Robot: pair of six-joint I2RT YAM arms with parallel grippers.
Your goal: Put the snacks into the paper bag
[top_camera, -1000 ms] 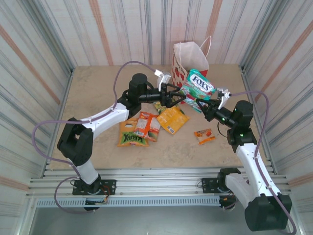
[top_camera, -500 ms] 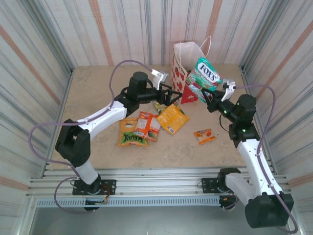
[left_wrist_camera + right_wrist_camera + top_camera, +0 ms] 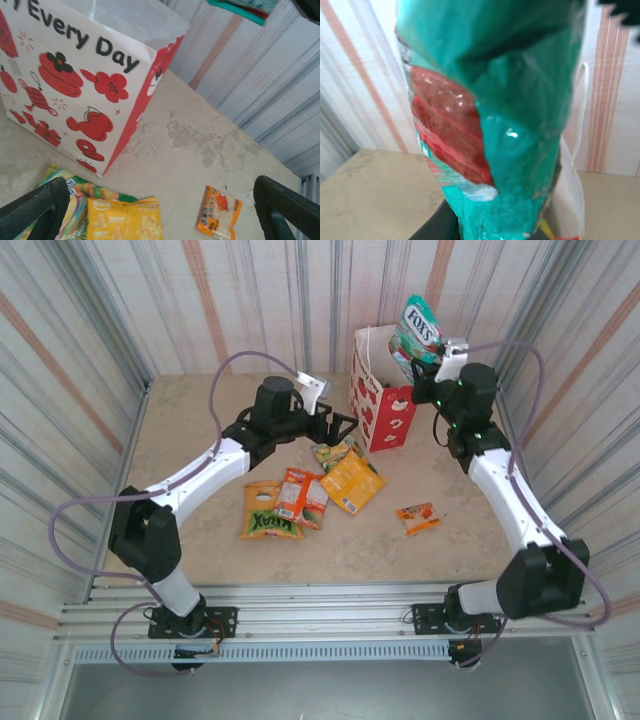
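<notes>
The right gripper (image 3: 418, 368) is clamped on the lower end of a glossy green foil snack packet (image 3: 415, 325), holding it upright above the open top of the red-and-white paper gift bag (image 3: 388, 412). The left gripper (image 3: 342, 426) hangs with jaws spread wide just left of the bag (apart from it), over orange and yellow foil packets (image 3: 352, 483) lying on the beige table (image 3: 200, 440).
</notes>
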